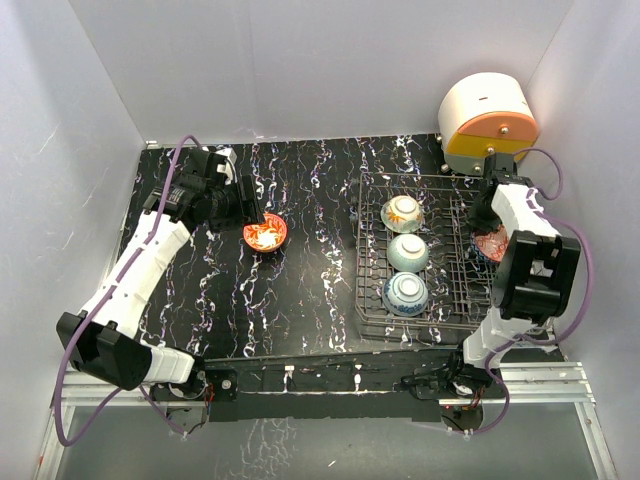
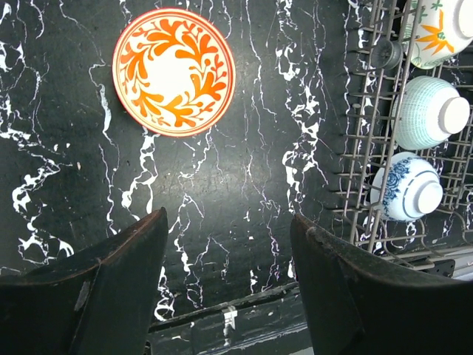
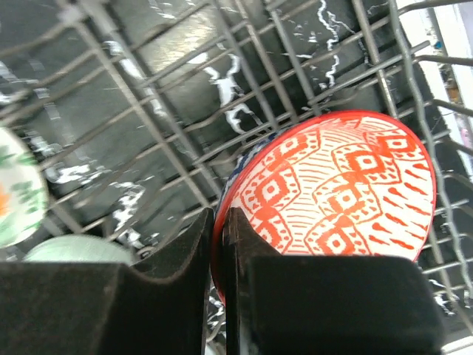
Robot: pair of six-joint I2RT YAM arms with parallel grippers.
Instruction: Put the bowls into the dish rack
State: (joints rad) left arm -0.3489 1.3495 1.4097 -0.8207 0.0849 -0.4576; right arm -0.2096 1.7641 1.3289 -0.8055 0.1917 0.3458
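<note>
The orange-red bowl (image 1: 265,233) sits upright on the black marbled table, left of the dish rack (image 1: 362,250); it also shows in the left wrist view (image 2: 174,72). My left gripper (image 1: 250,212) is open and empty (image 2: 229,214), beside and above that bowl. Three bowls stand upside down in the rack: cream with flower (image 1: 402,212), pale teal (image 1: 408,252), blue patterned (image 1: 406,294). My right gripper (image 1: 488,228) is shut on the rim of the red-pink bowl (image 3: 340,185), held tilted inside the rack's right part (image 3: 148,111); its jaws (image 3: 220,222) pinch the rim.
A rounded white-orange-yellow drawer unit (image 1: 487,122) stands behind the rack at the back right. White walls enclose the table on three sides. The rack's wires (image 2: 366,148) stand right of the left gripper.
</note>
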